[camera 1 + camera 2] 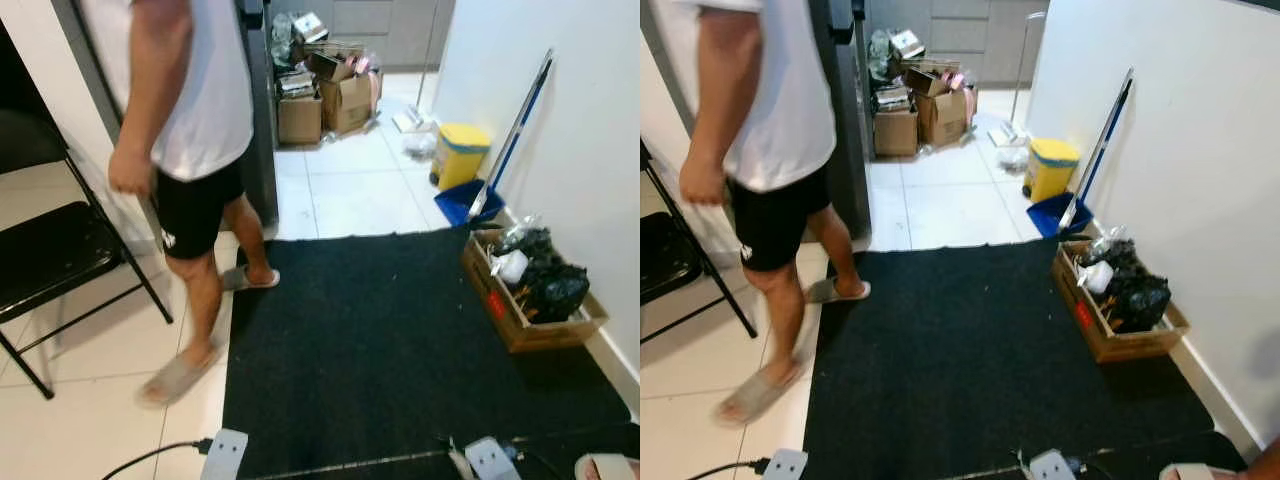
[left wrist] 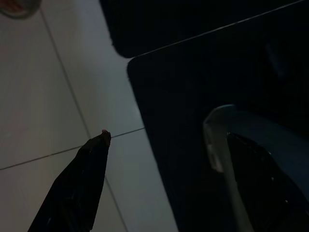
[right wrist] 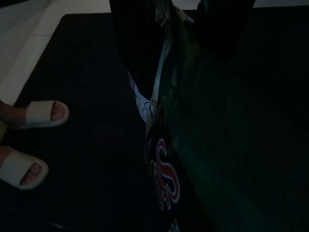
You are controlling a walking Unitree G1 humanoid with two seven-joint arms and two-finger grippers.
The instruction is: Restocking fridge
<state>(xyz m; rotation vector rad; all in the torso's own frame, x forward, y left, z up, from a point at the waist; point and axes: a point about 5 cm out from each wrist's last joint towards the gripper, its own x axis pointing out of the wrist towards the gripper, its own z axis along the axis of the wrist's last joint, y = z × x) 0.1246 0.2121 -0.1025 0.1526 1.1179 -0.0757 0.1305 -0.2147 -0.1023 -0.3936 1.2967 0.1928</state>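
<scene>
Packet [image 3: 164, 159], dark and printed, hangs pinched in the right gripper [image 3: 183, 29], carried low over black mat [image 1: 380, 340] toward fridge [image 1: 262, 150] | left gripper [image 2: 164, 159] idle, fingers spread above tile edge | person [image 1: 190, 120] walking ahead-left, likely blocking the route.

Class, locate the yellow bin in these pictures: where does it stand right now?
The yellow bin stands on the white tiles at the robot's right, against the wall, just beyond the blue dustpan and the black mat.
</scene>
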